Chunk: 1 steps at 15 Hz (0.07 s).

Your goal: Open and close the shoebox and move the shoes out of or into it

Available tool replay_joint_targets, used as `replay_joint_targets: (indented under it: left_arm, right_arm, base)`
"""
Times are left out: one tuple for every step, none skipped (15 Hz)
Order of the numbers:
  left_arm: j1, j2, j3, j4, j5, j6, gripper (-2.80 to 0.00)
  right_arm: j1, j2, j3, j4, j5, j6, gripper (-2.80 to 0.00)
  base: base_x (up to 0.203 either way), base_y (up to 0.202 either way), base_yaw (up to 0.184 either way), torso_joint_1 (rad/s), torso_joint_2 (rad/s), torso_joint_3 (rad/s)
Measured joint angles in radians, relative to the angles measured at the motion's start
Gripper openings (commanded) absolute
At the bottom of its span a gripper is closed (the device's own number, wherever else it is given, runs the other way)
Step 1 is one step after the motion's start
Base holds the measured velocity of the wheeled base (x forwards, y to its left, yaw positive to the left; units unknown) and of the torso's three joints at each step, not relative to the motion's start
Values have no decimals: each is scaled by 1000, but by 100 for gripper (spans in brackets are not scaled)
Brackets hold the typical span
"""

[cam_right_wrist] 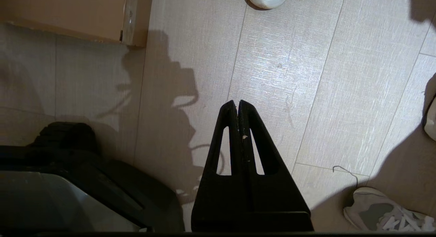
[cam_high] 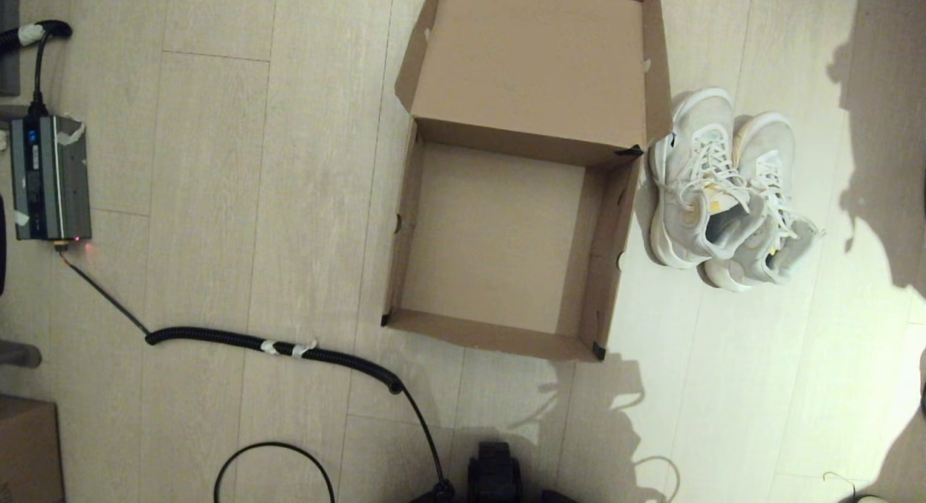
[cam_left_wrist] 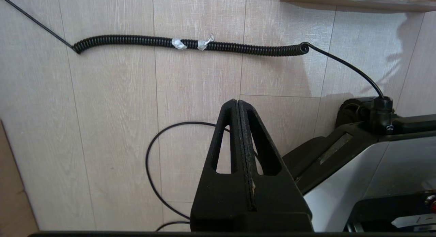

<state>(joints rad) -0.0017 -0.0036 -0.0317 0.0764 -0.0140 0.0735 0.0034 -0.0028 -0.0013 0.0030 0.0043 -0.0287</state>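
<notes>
Power unit: a grey box (cam_high: pixel 49 177) lay at the far left of the head view, with a small red light at its near end.
Coiled cable: a black spiral cord (cam_high: pixel 275 347) with pale tape around its middle ran across the lower left of the floor (cam_high: pixel 217 199); it also crossed the upper part of my left wrist view.
Small carton: a plain brown corner (cam_high: pixel 27 449) showed at the lower left edge.
My left gripper: (cam_left_wrist: pixel 237 102) hung over bare floorboards near my base, its two black fingers pressed together and holding nothing.
The shoebox: (cam_high: pixel 499 340) sat in the middle of the head view, lid folded back toward the top of the frame, inside bare, black tape at its near corners.
The shoes: the white pair (cam_high: pixel 727 192) stood side by side on the floor just right of the shoebox, toes toward the top of the frame, the left one close to the box wall.
My right gripper: (cam_right_wrist: pixel 237 103) was high over the floor, fingers closed against each other and empty; the shoebox's near corner showed at the upper left of that view.
Other sneaker: a grey-and-cream one (cam_right_wrist: pixel 385 211) lay at the lower right corner of my right wrist view.
</notes>
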Motion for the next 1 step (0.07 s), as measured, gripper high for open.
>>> replay_joint_targets:
  left_arm:
    - [0, 0, 0, -1, 1, -3, -280]
  right_arm:
    - [0, 0, 0, 0, -1, 7, -280]
  base:
    - [0, 0, 0, 0, 0, 0]
